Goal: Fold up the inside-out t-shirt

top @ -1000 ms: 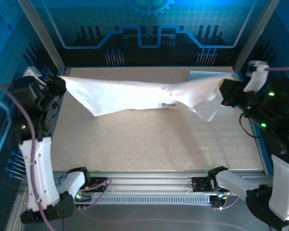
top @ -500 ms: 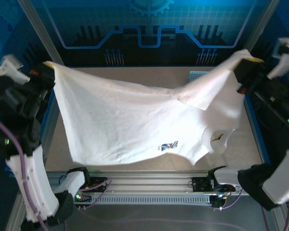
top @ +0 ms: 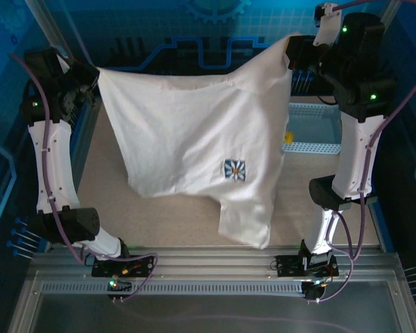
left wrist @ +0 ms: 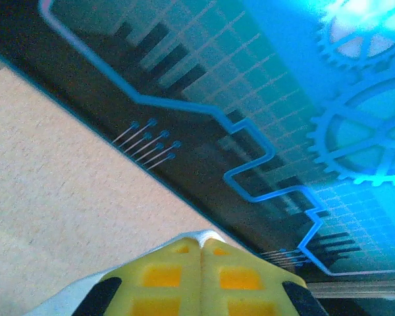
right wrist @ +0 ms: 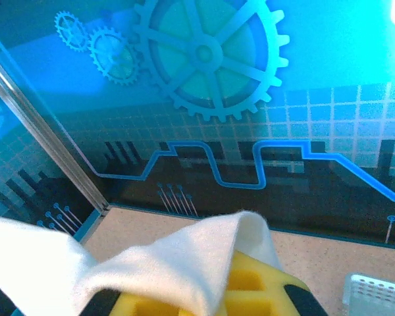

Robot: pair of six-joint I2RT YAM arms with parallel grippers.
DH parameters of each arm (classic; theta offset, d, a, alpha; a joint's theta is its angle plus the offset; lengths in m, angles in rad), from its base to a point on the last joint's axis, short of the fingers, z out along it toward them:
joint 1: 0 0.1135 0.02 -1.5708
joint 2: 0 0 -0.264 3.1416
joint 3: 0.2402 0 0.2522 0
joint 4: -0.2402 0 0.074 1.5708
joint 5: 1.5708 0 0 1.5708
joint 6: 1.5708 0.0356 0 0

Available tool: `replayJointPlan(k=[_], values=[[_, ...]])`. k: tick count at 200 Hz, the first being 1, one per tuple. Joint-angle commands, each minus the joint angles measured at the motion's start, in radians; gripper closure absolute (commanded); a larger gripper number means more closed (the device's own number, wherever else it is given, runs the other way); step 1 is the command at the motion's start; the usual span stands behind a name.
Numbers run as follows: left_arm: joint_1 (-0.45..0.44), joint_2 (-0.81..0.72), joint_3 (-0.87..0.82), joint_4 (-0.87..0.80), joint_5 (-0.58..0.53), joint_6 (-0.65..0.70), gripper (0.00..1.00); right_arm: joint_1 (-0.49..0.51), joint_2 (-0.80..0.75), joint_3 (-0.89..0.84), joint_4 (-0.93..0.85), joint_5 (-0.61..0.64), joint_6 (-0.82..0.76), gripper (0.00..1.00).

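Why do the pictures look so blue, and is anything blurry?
Top view: a blue cast tints everything, and the shirt shows bright white against it. Left wrist view: glare whitens the top right corner, and the close yellow pads look soft. Right wrist view: the shirt by the lens is a bit fuzzy, while the big gear looks sharper.

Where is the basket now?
Top view, far right: the light blue-grey perforated plastic basket sits on the table between the hanging white cloth t-shirt and the right arm.
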Motion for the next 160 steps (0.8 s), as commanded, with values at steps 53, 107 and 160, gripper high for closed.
replayJointPlan(k=[53,107,160], values=[[0.100,0.082,0.345,0.120,0.142,-0.086,1.00,-0.158,0.025,0.171,0.199,-0.239,0.130,1.00],[0.121,-0.128,-0.084,0.307,0.195,-0.022,1.00,-0.118,0.034,0.172,-0.025,-0.274,0.048,1.00],[0.120,-0.452,-0.779,0.542,0.267,-0.087,1.00,0.185,0.047,0.089,-0.592,0.304,-0.035,1.00]])
